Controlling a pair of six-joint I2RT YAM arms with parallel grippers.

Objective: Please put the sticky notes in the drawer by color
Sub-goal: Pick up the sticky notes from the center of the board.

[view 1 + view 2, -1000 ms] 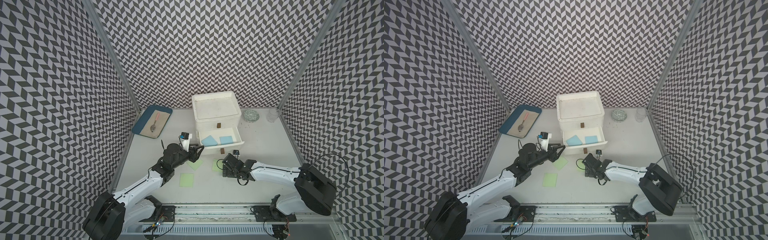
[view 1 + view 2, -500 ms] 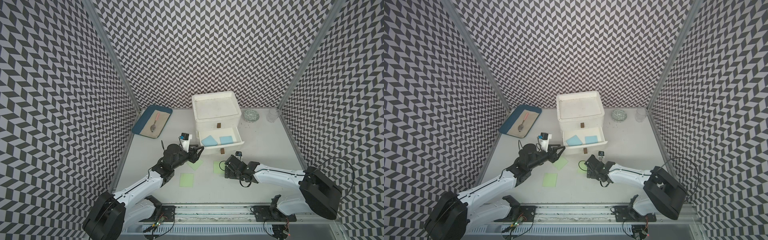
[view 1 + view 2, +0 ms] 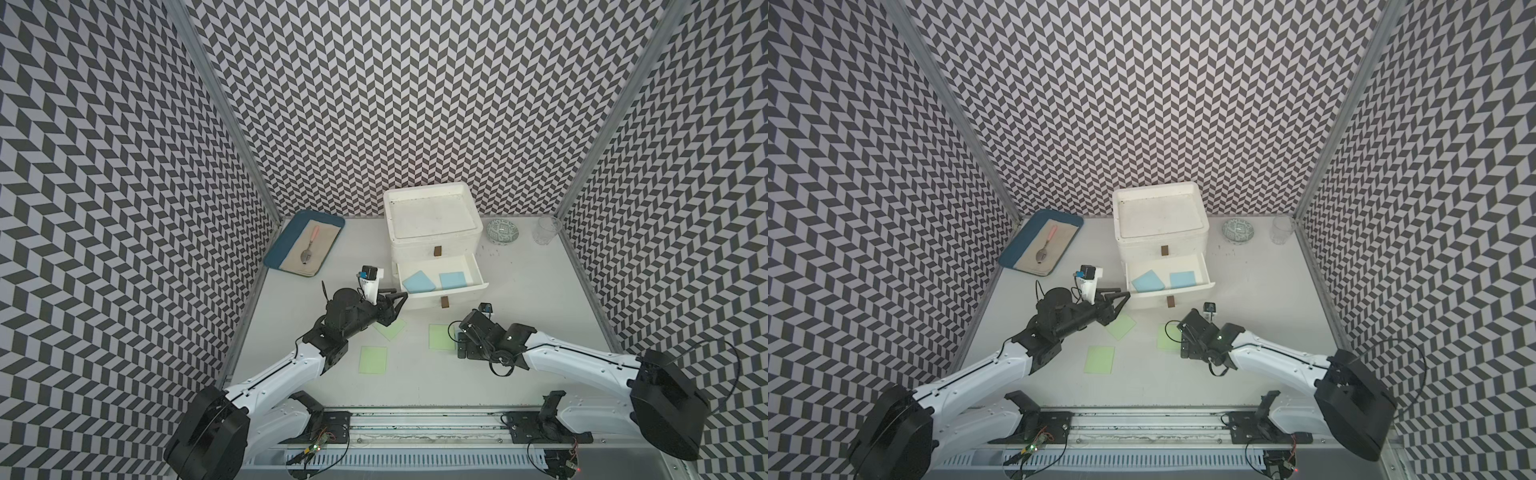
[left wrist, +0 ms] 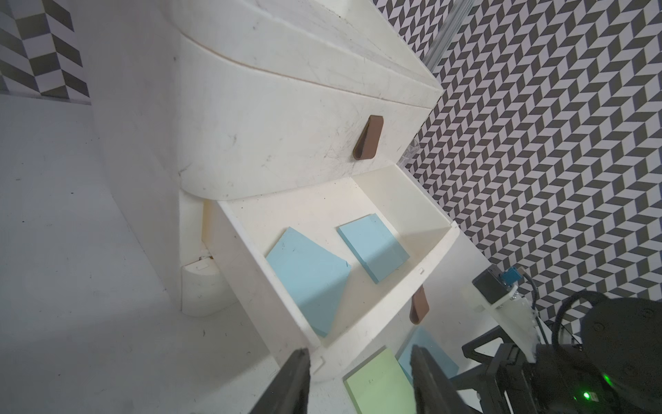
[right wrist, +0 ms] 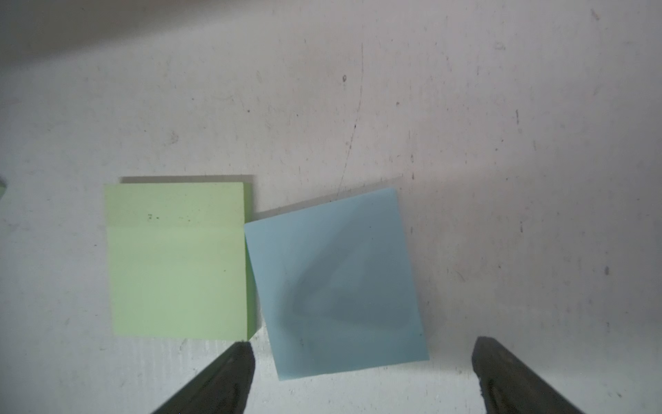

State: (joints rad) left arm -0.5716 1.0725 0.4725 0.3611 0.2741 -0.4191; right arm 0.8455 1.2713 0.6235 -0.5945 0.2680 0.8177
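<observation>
Right gripper (image 5: 361, 344): I see fingers spread wide, empty, above blue note (image 5: 336, 283) (touching green note (image 5: 175, 261)).
Left gripper (image 4: 358, 351): half-spread, empty, by drawer (image 4: 247, 272).

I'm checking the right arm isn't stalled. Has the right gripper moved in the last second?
Yes. In both top views the right gripper has moved slightly to the right, uncovering more of the nearest green sticky note.

Top views bright, even, sharp, edges bowed; right wrist view dim, soft, pinkish, shadowed.
</observation>
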